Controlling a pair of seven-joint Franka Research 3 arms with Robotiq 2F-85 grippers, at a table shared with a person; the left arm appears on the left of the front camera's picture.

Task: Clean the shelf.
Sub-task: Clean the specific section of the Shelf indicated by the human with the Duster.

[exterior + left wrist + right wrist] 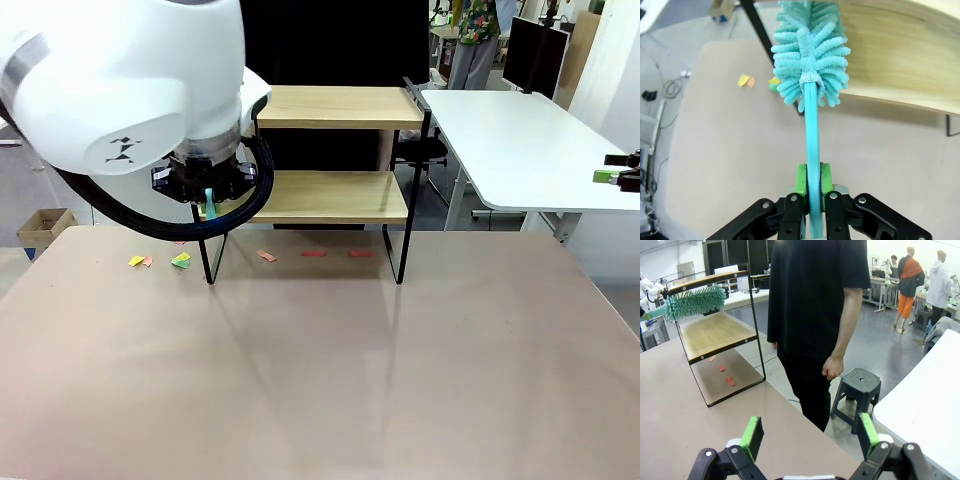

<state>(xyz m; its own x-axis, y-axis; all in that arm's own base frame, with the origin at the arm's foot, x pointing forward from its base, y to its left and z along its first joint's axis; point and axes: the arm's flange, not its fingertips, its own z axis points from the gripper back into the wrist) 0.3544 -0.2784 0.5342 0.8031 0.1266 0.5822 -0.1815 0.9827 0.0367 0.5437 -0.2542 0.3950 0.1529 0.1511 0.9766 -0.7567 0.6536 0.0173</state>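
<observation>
The shelf [335, 195] stands at the far middle of the beige table, two light wooden boards in a thin black frame. My left gripper [812, 180] is shut on the turquoise handle of a fluffy teal duster [811, 55]. The duster's head lies at the left end of the lower board [900, 65], close over its edge. From the right wrist view the duster [696, 302] reaches in between the two boards of the shelf [715, 335]. My right gripper [810, 435] is open and holds nothing, off the table's far right corner.
Small paper scraps lie on the table: yellow, orange and green ones [160, 261] left of the shelf, red ones [335, 253] under it. A person in black [815, 315] stands behind the shelf beside a dark stool [856, 390]. A white desk [520, 140] stands at the right.
</observation>
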